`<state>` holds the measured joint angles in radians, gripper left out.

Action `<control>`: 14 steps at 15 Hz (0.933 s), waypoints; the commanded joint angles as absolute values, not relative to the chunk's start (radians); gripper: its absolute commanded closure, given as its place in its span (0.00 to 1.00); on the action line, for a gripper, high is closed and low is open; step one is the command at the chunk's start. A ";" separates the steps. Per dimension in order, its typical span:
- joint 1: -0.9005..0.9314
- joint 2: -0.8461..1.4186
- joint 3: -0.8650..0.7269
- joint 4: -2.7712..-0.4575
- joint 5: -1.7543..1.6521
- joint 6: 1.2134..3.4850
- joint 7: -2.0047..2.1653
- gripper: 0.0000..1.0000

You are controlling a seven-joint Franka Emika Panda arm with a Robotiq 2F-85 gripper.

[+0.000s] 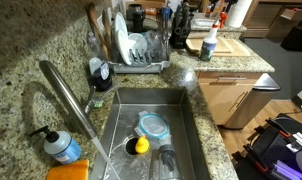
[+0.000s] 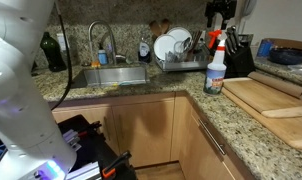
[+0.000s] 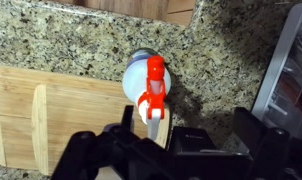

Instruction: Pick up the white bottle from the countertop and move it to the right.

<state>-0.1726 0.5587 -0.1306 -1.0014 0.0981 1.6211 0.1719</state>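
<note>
The white bottle (image 2: 216, 68) has a red spray head and a bluish label. It stands upright on the speckled granite countertop (image 2: 161, 100), at the corner next to a wooden cutting board. It also shows in an exterior view (image 1: 208, 45). In the wrist view I look down on the bottle (image 3: 148, 75) from above. My gripper (image 3: 186, 125) is open and empty, and hangs above the bottle. The bottle sits toward the gripper's left finger, not midway between the fingers. The dark gripper shows at the top edge above the bottle in an exterior view (image 2: 219, 12).
A pale wooden cutting board (image 2: 271, 97) lies right beside the bottle. A dish rack with plates (image 1: 141, 50) stands behind the steel sink (image 1: 151, 140). A blue-liquid pump bottle (image 1: 61, 145) stands by the tap. A dark knife block (image 2: 238, 55) stands behind the bottle.
</note>
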 commanded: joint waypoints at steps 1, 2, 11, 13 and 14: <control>-0.165 0.577 -0.152 -1.018 0.042 1.667 0.186 0.00; -0.171 0.564 -0.136 -1.008 0.064 1.635 0.180 0.00; -0.191 0.608 -0.135 -1.016 0.107 1.643 0.207 0.26; -0.191 0.602 -0.136 -1.025 0.118 1.680 0.196 0.40; -0.190 0.599 -0.138 -1.025 0.118 1.692 0.194 0.48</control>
